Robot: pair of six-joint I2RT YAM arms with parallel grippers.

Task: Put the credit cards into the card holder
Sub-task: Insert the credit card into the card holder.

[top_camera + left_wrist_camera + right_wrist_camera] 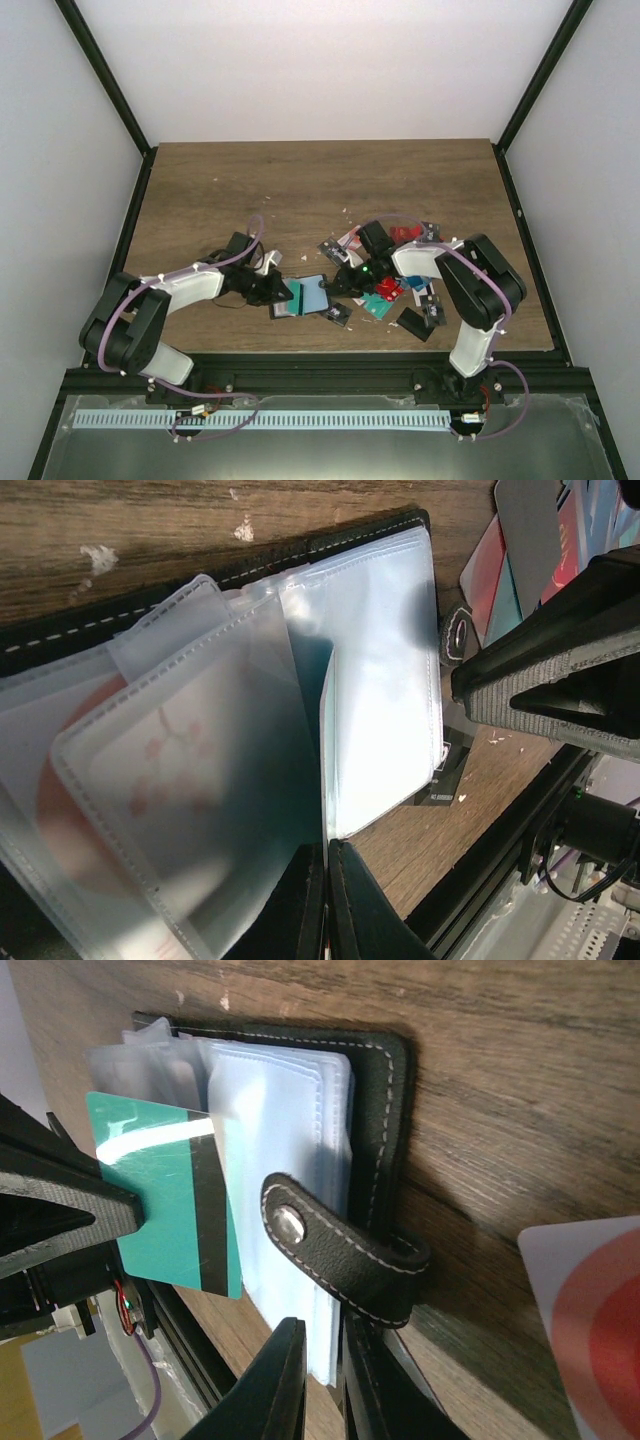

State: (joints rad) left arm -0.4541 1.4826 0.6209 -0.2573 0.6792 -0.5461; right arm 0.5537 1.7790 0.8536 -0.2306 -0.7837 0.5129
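Observation:
The black card holder (290,309) lies open near the table's front middle, its clear blue-grey sleeves (375,680) fanned out. My left gripper (285,293) is shut on a teal card (165,1200) with a black stripe, held edge-on (325,730) among the sleeves. My right gripper (322,1360) is part open around the holder's sleeves (290,1140), just below the snap tab (340,1250). One sleeve holds a white card with a red circle (120,780). The other credit cards (400,290) lie in a loose pile to the right.
A black card (414,323) lies near the front edge, right of the holder. A white card with a red circle (590,1320) lies right of the holder. The black table rail (500,850) runs close by the holder. Small white crumbs dot the wood.

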